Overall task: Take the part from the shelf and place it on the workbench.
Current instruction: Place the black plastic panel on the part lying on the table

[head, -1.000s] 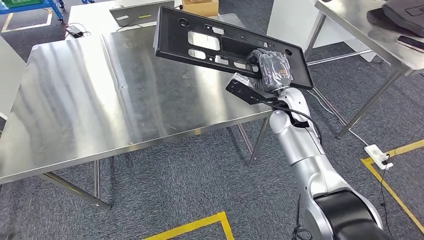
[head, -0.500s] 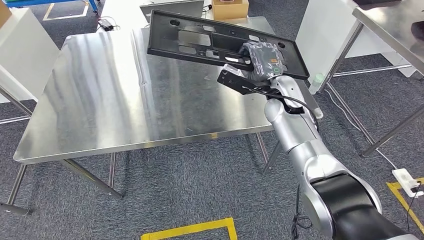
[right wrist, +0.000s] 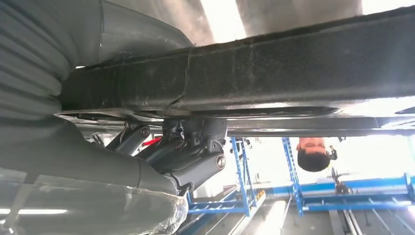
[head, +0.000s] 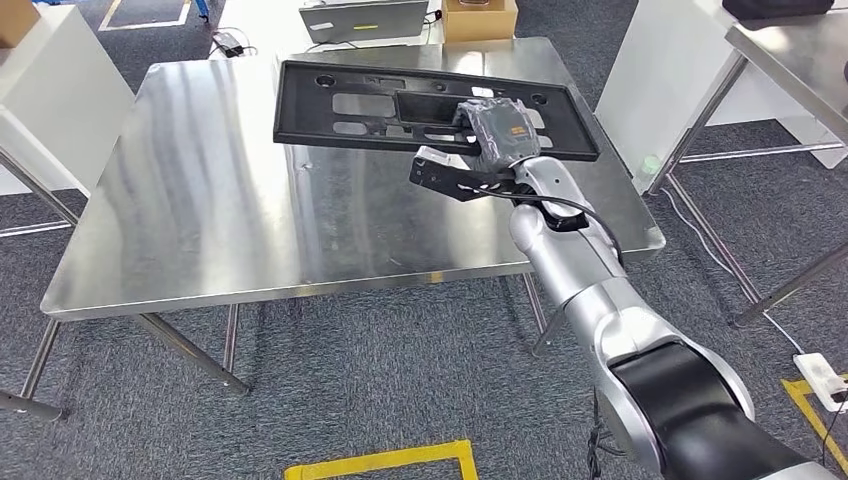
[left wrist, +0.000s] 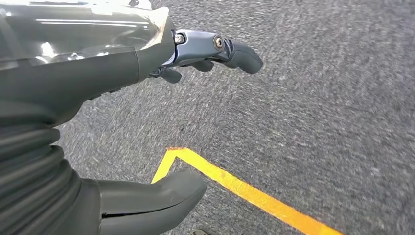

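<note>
Over steel workbench [head: 250, 200], right hand [head: 500, 130] clamped the black part [head: 340, 105]; best lowered flat, released late; left hand [left wrist: 147, 122] empty, fingers apart.

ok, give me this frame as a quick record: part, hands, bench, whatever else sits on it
part: long black plastic panel with cut-outs, held over the steel workbench; contact with the top cannot be told
right hand: grips the panel near its right end, fingers wrapped over its edge
left hand: holds nothing, hangs over grey carpet with a yellow floor line
behind bench: laptop, cardboard box
task state: panel not yet released
</note>
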Robot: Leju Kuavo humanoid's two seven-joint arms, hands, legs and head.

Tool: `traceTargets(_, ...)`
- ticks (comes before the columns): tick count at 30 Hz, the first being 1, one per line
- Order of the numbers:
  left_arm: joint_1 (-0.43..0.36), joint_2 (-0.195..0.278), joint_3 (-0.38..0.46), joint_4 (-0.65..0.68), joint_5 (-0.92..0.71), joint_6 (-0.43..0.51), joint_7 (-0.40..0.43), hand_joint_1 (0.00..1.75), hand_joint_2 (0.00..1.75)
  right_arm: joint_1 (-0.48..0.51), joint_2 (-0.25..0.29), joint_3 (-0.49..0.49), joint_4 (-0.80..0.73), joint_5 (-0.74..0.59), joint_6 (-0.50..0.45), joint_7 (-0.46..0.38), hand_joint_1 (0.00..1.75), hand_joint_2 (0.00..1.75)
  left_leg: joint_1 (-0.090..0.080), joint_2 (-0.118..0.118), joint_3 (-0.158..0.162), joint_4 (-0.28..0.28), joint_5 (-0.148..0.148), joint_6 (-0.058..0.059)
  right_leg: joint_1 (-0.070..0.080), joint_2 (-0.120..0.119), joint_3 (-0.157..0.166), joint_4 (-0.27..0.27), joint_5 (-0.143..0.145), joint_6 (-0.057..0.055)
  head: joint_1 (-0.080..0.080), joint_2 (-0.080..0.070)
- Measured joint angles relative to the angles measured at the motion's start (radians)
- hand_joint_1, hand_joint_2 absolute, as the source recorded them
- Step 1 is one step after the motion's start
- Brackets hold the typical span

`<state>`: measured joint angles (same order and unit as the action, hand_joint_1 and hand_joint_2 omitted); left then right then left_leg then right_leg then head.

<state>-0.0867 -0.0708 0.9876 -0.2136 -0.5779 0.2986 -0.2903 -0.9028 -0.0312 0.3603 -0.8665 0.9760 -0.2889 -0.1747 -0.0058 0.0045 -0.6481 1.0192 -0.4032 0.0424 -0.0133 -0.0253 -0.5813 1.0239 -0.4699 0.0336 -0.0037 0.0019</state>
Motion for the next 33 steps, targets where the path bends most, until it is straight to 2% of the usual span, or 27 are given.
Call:
traceTargets(2,-0.001,-0.001,0.000,0.000,-0.003,-0.002,0.000,0.00,1.75,0.007,-0.010,0.001,-0.011,-0.005,0.003,0.003,1.75,1.75,0.004,-0.004,0.013,-0.015,0.006,0.009,0.002,0.006,-0.021,0.046,-0.024,0.002,0.001,0.000)
traceTargets(5,-0.003,-0.002,0.000,0.000,-0.007,-0.010,-0.003,0.00,1.75,0.022,-0.034,-0.001,-0.029,-0.021,0.009,0.006,1.75,1.75,0.006,-0.014,0.019,-0.020,0.006,0.017,0.003,0.018,-0.121,0.232,-0.092,-0.006,0.002,0.000)
traceTargets(6,-0.003,-0.003,0.000,0.000,-0.007,-0.012,-0.005,0.00,1.75,0.033,-0.044,-0.004,-0.035,-0.027,0.009,0.006,1.75,1.75,0.006,-0.019,0.019,-0.020,0.005,0.018,0.003,0.019,-0.146,0.272,-0.100,-0.002,0.002,0.000)
traceTargets(7,-0.003,-0.003,0.000,0.000,-0.007,-0.014,-0.007,0.00,1.75,0.044,-0.054,-0.007,-0.043,-0.036,0.010,0.007,1.75,1.75,0.006,-0.025,0.019,-0.019,0.005,0.018,0.003,0.020,-0.154,0.276,-0.092,0.004,0.002,0.000)
traceTargets(8,-0.003,-0.004,0.000,0.000,-0.008,-0.015,-0.009,0.00,1.75,0.053,-0.064,-0.011,-0.052,-0.044,0.010,0.006,1.75,1.75,0.006,-0.030,0.020,-0.018,0.004,0.017,0.003,0.021,-0.143,0.241,-0.069,0.013,0.002,0.000)
traceTargets(9,-0.002,-0.005,0.000,0.000,-0.008,-0.017,-0.010,0.00,1.75,0.060,-0.074,-0.016,-0.062,-0.052,0.010,0.003,1.75,1.75,0.006,-0.035,0.020,-0.015,0.002,0.015,0.002,0.021,-0.114,0.169,-0.036,0.021,0.002,0.000)
traceTargets(10,-0.002,-0.005,0.000,0.000,-0.008,-0.021,-0.011,0.00,1.75,0.065,-0.084,-0.022,-0.072,-0.060,0.009,0.000,1.75,1.75,0.005,-0.038,0.019,-0.012,-0.001,0.012,0.002,0.022,-0.083,0.096,-0.005,0.024,0.002,0.000)
traceTargets(12,-0.002,-0.005,0.000,0.000,-0.008,-0.032,-0.013,0.00,1.75,0.070,-0.099,-0.034,-0.088,-0.073,0.009,-0.007,1.75,1.75,0.002,-0.043,0.017,-0.005,-0.007,0.004,0.002,0.023,-0.036,-0.002,0.034,0.018,0.001,0.000)
traceTargets(14,-0.001,-0.004,0.000,0.000,-0.008,-0.038,-0.014,0.00,1.75,0.076,-0.108,-0.044,-0.098,-0.081,0.008,-0.012,1.75,1.75,-0.001,-0.043,0.016,-0.002,-0.011,0.006,0.001,0.024,-0.027,-0.015,0.041,0.008,0.001,0.000)
traceTargets(17,0.000,-0.003,0.000,0.000,-0.008,-0.043,-0.014,0.00,1.75,0.085,-0.118,-0.055,-0.108,-0.084,0.008,-0.014,1.75,1.75,-0.001,-0.041,0.019,-0.004,-0.010,0.017,0.001,0.026,-0.027,-0.016,0.043,0.006,0.001,0.000)
traceTargets(20,0.000,-0.001,0.000,0.000,-0.008,-0.045,-0.014,0.00,1.75,0.090,-0.125,-0.060,-0.115,-0.085,0.008,-0.014,1.75,1.75,0.000,-0.038,0.023,-0.009,-0.010,0.016,0.001,0.029,-0.026,-0.016,0.043,0.006,0.000,0.000)
traceTargets(24,0.000,0.001,0.000,0.000,-0.006,-0.046,-0.012,0.00,1.75,0.092,-0.134,-0.070,-0.119,-0.093,0.007,-0.017,1.75,1.75,0.000,-0.038,0.025,-0.013,-0.008,0.012,0.002,0.029,-0.026,-0.015,0.042,0.005,0.000,0.000)
traceTargets(30,0.000,0.001,0.001,0.000,-0.001,-0.061,-0.005,0.00,1.75,0.091,-0.147,-0.082,-0.120,-0.103,0.012,-0.030,1.75,1.75,-0.001,-0.037,0.024,-0.014,-0.010,-0.003,0.002,0.029,-0.026,-0.015,0.041,0.004,0.000,0.000)
traceTargets(33,0.000,0.001,0.001,0.000,0.002,-0.064,-0.005,0.00,1.75,0.087,-0.148,-0.083,-0.118,-0.104,0.017,-0.040,1.75,1.75,-0.002,-0.037,0.024,-0.014,-0.010,-0.005,0.001,0.029,-0.027,-0.015,0.041,0.004,0.001,0.000)
